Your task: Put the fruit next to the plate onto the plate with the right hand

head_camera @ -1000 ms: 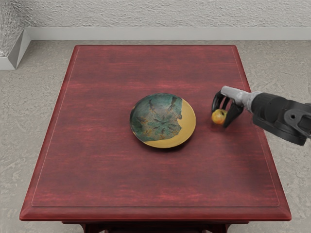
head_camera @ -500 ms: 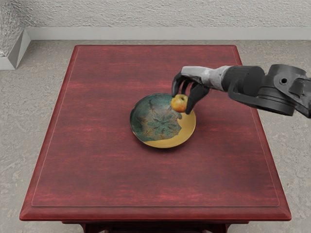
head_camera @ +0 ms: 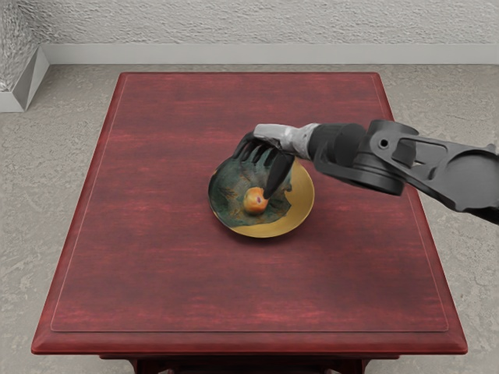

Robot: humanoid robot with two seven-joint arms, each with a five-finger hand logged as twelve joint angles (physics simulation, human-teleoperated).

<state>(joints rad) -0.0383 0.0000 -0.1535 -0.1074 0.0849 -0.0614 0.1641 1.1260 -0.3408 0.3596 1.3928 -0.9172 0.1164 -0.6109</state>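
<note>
Lying on the plate: the fruit point(head_camera: 255, 200), small and round, yellow-orange with a reddish flush, sits on the dish's inner face, a little left of its middle, on the green patterned part.
Plate point(head_camera: 298, 214): round and shallow, with a dark green leaf pattern over most of it and a plain gold crescent along the right and near rim; it stands near the middle of the table.
Right hand point(head_camera: 261, 152): hovers over the far half of the plate, just above and behind the fruit, palm turned down.
Fingers point(head_camera: 277, 173): dark, spread apart and pointing down toward the plate, closed round nothing. The longest one reaches to just beside the fruit's upper right; whether its tip touches the fruit cannot be told.
Right arm point(head_camera: 390, 160): a grey wrist, then a thick black forearm, coming in from the right edge above the table's right side.
Table point(head_camera: 156, 257): dark red wood, rectangular, with a raised border.
Floor point(head_camera: 47, 195): grey and speckled, all round the table.
Wall point(head_camera: 234, 19): pale and rough, along the far side.
</note>
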